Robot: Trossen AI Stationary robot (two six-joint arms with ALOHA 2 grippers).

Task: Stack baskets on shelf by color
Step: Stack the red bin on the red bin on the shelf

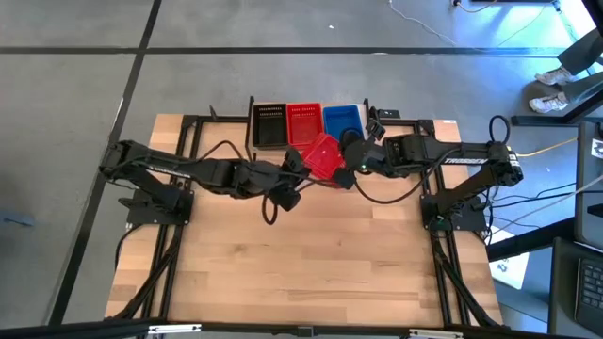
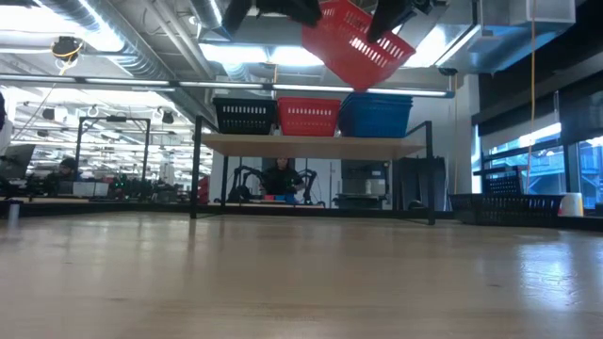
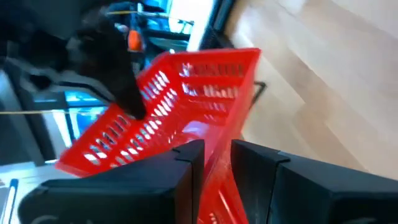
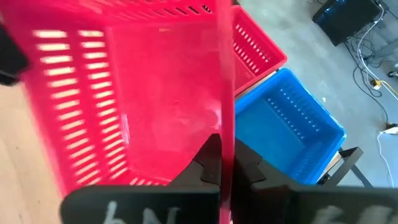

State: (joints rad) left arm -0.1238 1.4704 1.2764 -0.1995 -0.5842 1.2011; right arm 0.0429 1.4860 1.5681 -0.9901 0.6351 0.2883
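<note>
High view: we carry a red basket [image 1: 323, 156] between both arms, just in front of the shelf [image 1: 443, 123].

Our left gripper [image 3: 214, 163] and right gripper [image 4: 225, 163] each pinch a wall of it, sharing the load so it hangs tilted above the shelved red basket [image 2: 308, 116] and blue basket [image 2: 376, 115], likely bound for its red match.

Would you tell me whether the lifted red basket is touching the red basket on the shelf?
Apart. The low view shows the lifted red basket tilted, with a clear gap above the shelf's red basket.
</note>
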